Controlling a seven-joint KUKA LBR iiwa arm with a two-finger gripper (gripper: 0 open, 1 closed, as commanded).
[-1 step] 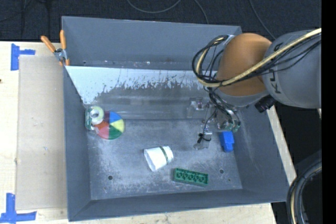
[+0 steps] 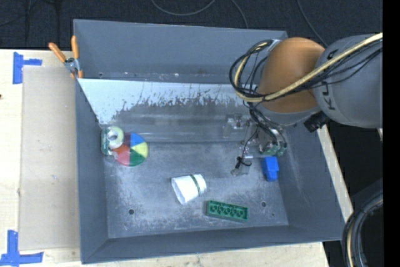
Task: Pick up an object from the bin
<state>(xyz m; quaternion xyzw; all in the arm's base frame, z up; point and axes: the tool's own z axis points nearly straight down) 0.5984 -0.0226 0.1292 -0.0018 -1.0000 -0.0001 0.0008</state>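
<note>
My gripper (image 2: 254,162) hangs low over the right part of the bin floor, under the orange wrist cover. It stands open, and nothing shows between its fingers. One fingertip (image 2: 240,164) nearly touches the floor. A small blue block (image 2: 270,168) lies just to the right, close by the other finger; whether they touch I cannot tell. A white cup (image 2: 188,188) lies on its side to the lower left. A flat green studded brick (image 2: 227,211) lies near the front wall.
A multicoloured ball (image 2: 132,149) rests at the left wall of the bin, with a small green and white roll (image 2: 114,139) against it. Bare floor lies between these and the gripper. The arm and its cables cover the bin's right rear corner.
</note>
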